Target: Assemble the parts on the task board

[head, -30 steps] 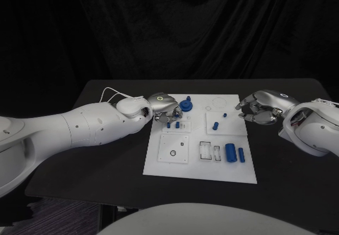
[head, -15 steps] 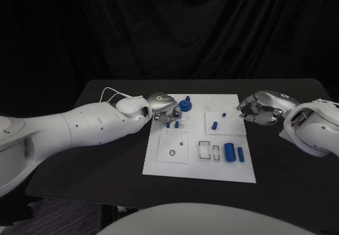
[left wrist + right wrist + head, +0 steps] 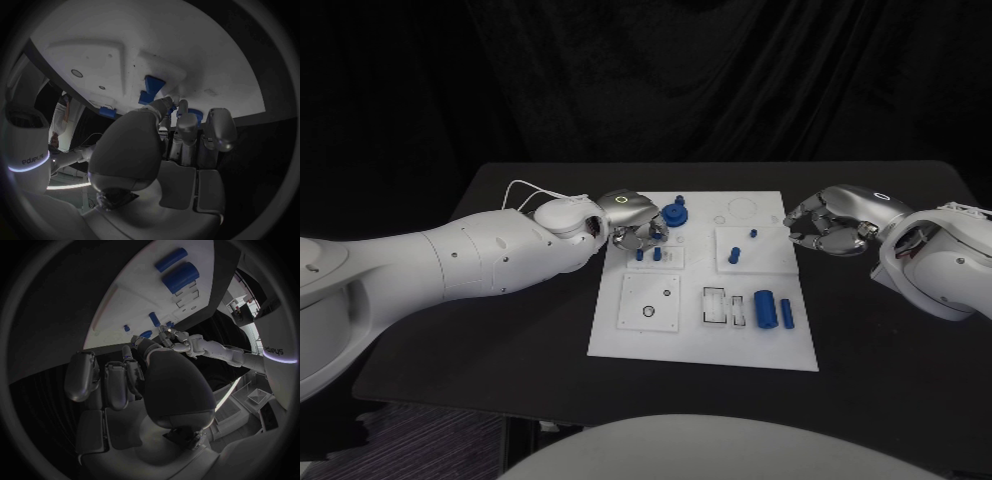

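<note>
On the black table [image 3: 516, 340] lies one white rectangular task board [image 3: 704, 350] carrying several small blue plastic parts: two blue cylinders [image 3: 766, 308] lying side by side near its right edge, two short blue pegs [image 3: 648, 254] standing in a raised white block, two more small pegs [image 3: 733, 257] in the block beside it, and a blue knobbed part [image 3: 676, 213] at the far edge. The silver left hand [image 3: 636, 225] hovers over the pegs at the board's left edge, fingers curled downward, and the left wrist view shows its fingertips [image 3: 181, 107] close to blue pieces, though whether they grip anything cannot be told. The silver right hand [image 3: 831, 225] sits just off the board's right edge with fingers curled in on nothing.

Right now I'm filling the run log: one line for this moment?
left hand: over task board pegs | right hand: curled, beside board | large cylinder: lying
</note>
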You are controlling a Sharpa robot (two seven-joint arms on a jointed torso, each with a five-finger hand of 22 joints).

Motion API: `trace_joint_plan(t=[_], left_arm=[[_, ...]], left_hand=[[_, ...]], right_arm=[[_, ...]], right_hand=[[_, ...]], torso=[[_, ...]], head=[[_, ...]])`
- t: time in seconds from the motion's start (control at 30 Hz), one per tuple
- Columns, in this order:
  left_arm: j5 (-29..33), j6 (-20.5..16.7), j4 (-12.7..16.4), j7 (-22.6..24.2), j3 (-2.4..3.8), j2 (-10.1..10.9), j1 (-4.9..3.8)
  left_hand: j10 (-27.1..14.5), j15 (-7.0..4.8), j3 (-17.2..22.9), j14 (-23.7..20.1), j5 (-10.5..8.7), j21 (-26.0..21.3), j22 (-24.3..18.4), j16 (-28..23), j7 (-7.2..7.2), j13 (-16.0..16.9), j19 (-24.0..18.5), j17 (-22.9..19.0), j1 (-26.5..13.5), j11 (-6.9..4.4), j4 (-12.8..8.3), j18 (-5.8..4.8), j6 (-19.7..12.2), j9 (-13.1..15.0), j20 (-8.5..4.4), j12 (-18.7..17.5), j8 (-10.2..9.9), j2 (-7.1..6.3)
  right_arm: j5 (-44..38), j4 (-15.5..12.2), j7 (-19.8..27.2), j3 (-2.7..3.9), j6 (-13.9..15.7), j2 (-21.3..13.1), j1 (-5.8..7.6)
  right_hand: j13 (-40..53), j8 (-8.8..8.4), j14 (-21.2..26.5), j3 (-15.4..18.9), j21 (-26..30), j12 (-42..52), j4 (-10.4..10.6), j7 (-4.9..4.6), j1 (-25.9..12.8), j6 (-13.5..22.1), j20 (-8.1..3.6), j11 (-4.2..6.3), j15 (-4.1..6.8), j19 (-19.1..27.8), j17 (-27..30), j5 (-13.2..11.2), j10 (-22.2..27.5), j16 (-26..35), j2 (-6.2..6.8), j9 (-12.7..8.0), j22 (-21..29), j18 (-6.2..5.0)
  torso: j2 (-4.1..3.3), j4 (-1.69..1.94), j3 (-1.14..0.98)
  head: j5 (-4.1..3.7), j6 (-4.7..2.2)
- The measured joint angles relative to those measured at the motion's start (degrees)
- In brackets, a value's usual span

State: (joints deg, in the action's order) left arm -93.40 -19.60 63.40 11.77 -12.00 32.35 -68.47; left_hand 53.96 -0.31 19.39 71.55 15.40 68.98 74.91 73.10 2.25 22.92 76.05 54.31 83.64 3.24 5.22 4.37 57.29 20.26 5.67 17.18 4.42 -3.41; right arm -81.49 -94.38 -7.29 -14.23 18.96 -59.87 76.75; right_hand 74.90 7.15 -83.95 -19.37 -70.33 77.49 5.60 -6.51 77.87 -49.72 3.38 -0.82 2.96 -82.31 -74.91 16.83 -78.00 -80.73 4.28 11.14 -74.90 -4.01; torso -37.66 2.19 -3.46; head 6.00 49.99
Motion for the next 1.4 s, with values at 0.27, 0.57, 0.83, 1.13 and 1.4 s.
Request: trace_joint_plan(t=[0.27,0.57,0.83,1.13,1.4], left_arm=[[3.3,0.7,-0.2,0.2,-0.1,0.6,0.18],[5.6,0.9,-0.2,0.8,-0.12,1.4,0.19],[9.0,0.9,-0.2,1.9,-0.09,2.0,0.19],[11.0,0.5,0.0,3.2,-0.1,3.2,0.19],[11.7,0.5,0.5,3.9,-0.12,3.9,0.19]], left_hand=[[-1.8,0.49,0.0,-1.2,-0.24,-1.4,0.0,-0.7,0.06,-1.0,-0.8,-1.1,0.0,0.67,0.3,0.0,0.4,0.4,0.39,-1.8,0.0,0.01],[-4.1,0.74,-0.1,-2.0,-0.48,-2.5,0.0,-1.0,0.0,-2.6,-1.5,-1.9,-0.5,1.05,0.7,0.01,0.5,0.7,0.69,-3.7,0.2,-0.08],[-5.2,0.93,-0.1,-2.6,-0.48,-3.1,0.0,-1.0,0.0,-3.6,-1.9,-2.3,-0.5,1.48,0.7,0.01,0.5,0.8,0.69,-4.6,0.2,-0.08],[-5.9,0.72,-0.3,-3.2,-0.83,-3.8,0.0,-1.5,0.29,-4.1,-2.3,-2.9,-0.5,1.21,1.0,0.01,1.2,0.9,0.71,-5.0,0.8,-0.09],[-6.2,0.51,-0.5,-3.8,-0.83,-4.3,0.0,-1.9,0.29,-4.3,-2.7,-3.4,-0.5,0.95,1.1,0.0,1.2,1.0,0.75,-5.3,0.8,-0.09]], right_arm=[[0.0,0.1,-0.3,0.0,-0.2,0.0,-0.01],[0.0,0.1,-0.5,0.0,-0.4,0.0,-0.03],[0.0,0.2,-0.7,0.0,-0.6,0.0,-0.05],[0.0,0.2,-0.9,0.0,-0.9,0.0,-0.09],[0.0,0.3,-1.1,-0.01,-1.1,0.0,-0.13]], right_hand=[[0.0,0.0,0.0,0.0,0.0,0.0,0.0,-0.21,0.3,0.2,0.0,0.0,0.0,0.0,0.0,0.0,0.0,0.0,-0.31,-0.1,0.0,-0.01],[0.0,0.0,0.0,0.0,0.0,0.0,0.0,-0.21,0.3,0.2,0.0,0.0,0.0,0.0,0.0,0.0,0.0,0.0,-0.31,-0.1,0.0,0.0],[0.0,0.0,0.0,0.0,0.0,-0.2,0.0,0.01,0.3,0.4,0.0,0.0,0.0,0.0,0.0,0.0,0.0,0.0,-0.31,-0.1,0.0,-0.01],[0.0,0.0,0.0,0.0,0.3,-0.2,0.0,0.01,0.3,0.4,0.0,0.21,0.0,0.0,0.0,0.0,0.2,0.0,-0.3,-0.1,0.0,-0.01],[0.0,0.0,0.0,0.0,0.3,-0.4,0.0,0.01,0.3,0.4,0.0,0.2,0.0,0.0,0.0,0.0,0.2,0.0,-0.3,-0.1,0.0,-0.01]], torso=[[0.02,-0.05,-0.01],[0.02,-0.03,0.0],[0.03,0.01,0.0],[0.02,0.01,0.0],[0.02,0.01,0.01]], head=[[0.14,0.0],[0.2,0.0],[0.19,0.0],[0.27,0.0],[0.35,0.0]])
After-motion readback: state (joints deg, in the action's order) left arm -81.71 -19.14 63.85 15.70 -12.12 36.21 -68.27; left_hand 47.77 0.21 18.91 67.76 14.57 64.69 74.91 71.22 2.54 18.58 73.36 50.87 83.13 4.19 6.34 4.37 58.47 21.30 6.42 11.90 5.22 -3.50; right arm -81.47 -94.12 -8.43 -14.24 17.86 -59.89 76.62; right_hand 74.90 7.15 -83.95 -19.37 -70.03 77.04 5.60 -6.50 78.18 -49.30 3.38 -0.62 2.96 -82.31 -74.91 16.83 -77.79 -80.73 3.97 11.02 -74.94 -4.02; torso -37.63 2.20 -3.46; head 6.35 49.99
